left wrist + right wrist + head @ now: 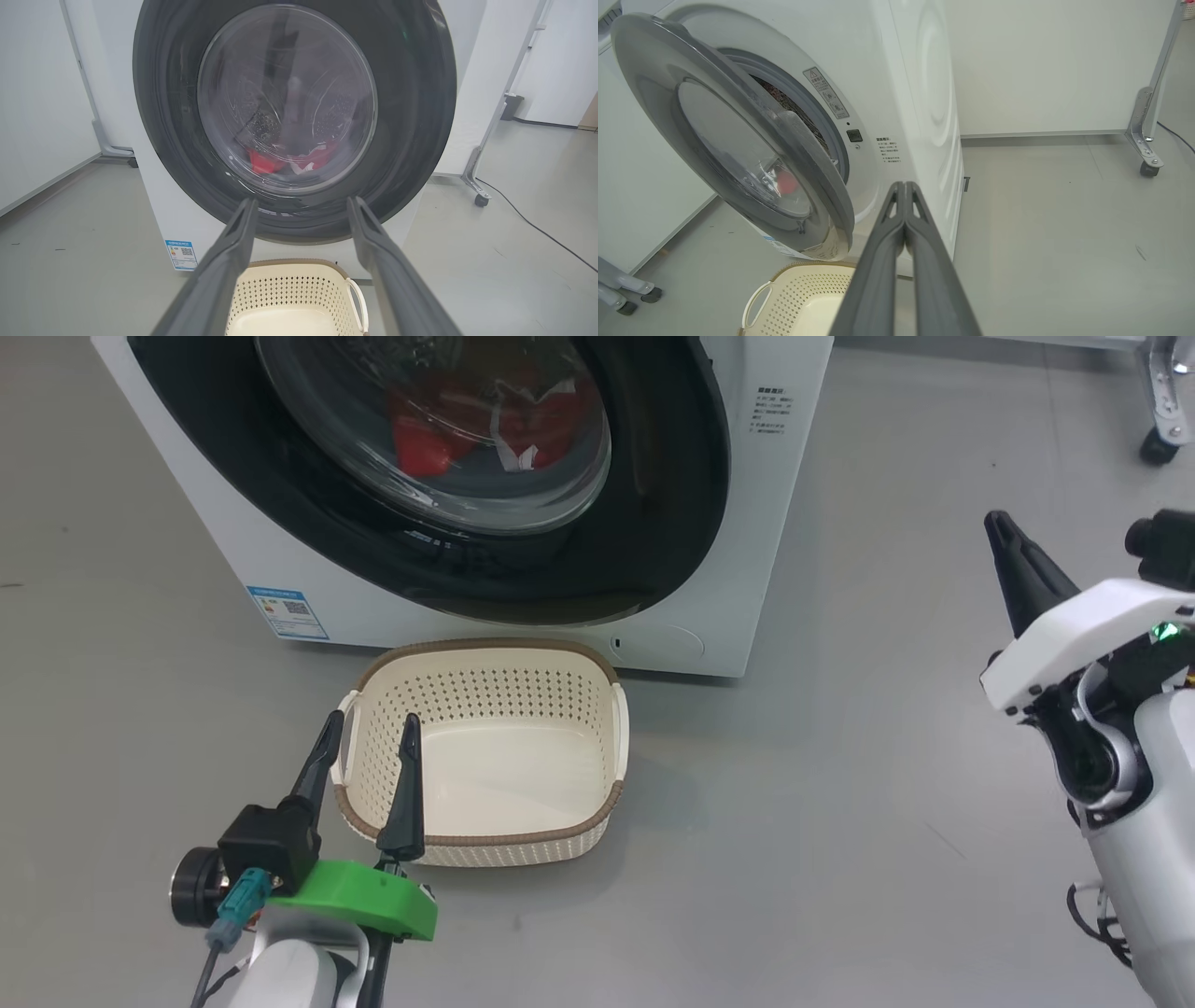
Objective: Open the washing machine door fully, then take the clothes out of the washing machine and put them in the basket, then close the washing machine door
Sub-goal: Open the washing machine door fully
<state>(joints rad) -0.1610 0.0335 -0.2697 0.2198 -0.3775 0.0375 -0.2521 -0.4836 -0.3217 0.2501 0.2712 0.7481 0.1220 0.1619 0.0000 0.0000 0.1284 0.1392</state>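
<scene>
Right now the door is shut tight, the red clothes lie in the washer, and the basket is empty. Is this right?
One thing is wrong: the door is not shut. The right wrist view shows it swung partly open, its free edge away from the washer. The red clothes do lie inside, and the basket is empty.

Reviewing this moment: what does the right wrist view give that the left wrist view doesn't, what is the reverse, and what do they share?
Right wrist view: the washing machine door from its edge, standing partly open, with the grey gasket and a warning sticker behind it; the right gripper shut.
Left wrist view: the door face-on, the blue label on the washing machine, the left gripper open.
Shared: red clothes behind the glass, the basket below the door.
</scene>
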